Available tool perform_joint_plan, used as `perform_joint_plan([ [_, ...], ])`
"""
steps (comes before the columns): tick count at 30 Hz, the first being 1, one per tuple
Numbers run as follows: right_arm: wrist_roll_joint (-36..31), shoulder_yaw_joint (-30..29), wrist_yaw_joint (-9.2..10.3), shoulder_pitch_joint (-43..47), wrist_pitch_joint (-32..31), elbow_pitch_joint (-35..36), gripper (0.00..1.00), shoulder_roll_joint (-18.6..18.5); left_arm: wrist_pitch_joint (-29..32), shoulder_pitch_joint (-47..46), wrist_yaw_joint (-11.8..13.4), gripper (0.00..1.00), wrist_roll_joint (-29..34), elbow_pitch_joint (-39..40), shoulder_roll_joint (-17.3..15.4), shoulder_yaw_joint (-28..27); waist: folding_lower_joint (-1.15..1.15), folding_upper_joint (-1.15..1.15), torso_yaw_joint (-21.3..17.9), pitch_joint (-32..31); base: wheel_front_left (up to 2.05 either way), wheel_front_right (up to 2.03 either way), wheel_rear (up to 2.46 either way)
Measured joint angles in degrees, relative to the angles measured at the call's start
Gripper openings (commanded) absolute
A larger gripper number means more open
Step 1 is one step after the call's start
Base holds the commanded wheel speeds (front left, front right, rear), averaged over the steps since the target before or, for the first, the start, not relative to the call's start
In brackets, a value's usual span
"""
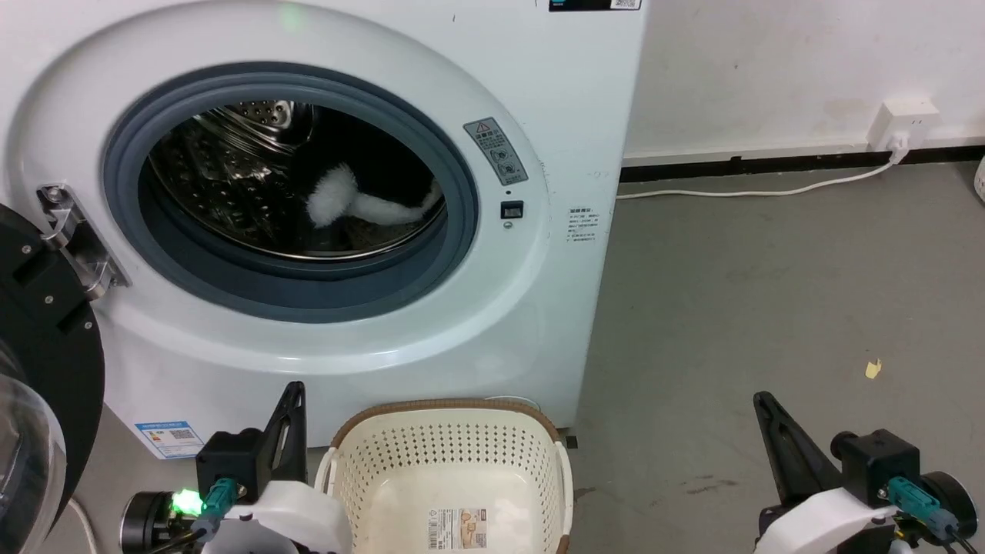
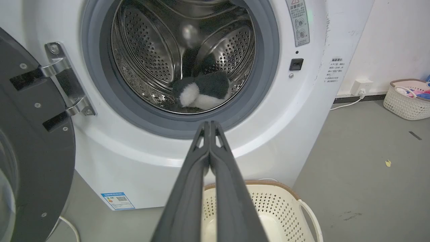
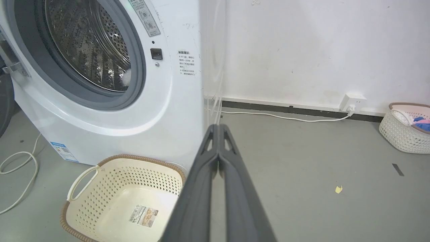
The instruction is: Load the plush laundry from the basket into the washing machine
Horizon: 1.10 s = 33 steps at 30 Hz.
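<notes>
Basket (image 1: 446, 405) rim near washing machine (image 1: 385, 362); door (image 1: 46, 346) open.

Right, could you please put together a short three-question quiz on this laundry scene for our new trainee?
1. True or false: the plush laundry lies inside the washing machine.
2. The basket in front of the machine is: A) full of clothes, B) holding nothing but the label on its bottom, C) tipped on its side.
3. Fill in: the left gripper and the right gripper both have their jaws ____.

Key: 1 true; 2 B; 3 shut.
</notes>
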<state>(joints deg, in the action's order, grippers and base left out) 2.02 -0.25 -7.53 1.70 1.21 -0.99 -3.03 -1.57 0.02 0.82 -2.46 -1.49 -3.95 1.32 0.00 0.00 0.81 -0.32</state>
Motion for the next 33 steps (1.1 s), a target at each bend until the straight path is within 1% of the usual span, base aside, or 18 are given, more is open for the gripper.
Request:
perform_joint_plan([
  [7,-0.8,0.1,0.0,-0.2,-0.4,0.3,0.0,0.0,0.6,0.0,-0.5,0.0,1.0,0.5,0.6,-0.5,0.0,0.0,-0.4,0.2,0.0,0.0,0.0],
  [17,-1.6,0.3,-0.01,-1.0,-1.2,0.7,0.0,0.0,1.5,0.0,-0.5,0.0,2.3,1.2,1.0,-1.2,0.0,0.0,-0.8,0.3,0.0,0.0,0.0],
  [33,-1.6,0.3,-0.01,-1.0,-1.2,0.7,0.0,0.0,1.5,0.0,-0.5,0.0,2.4,1.2,1.1,-1.3,-0.01,0.0,-0.8,0.3,0.0,0.0,0.0],
])
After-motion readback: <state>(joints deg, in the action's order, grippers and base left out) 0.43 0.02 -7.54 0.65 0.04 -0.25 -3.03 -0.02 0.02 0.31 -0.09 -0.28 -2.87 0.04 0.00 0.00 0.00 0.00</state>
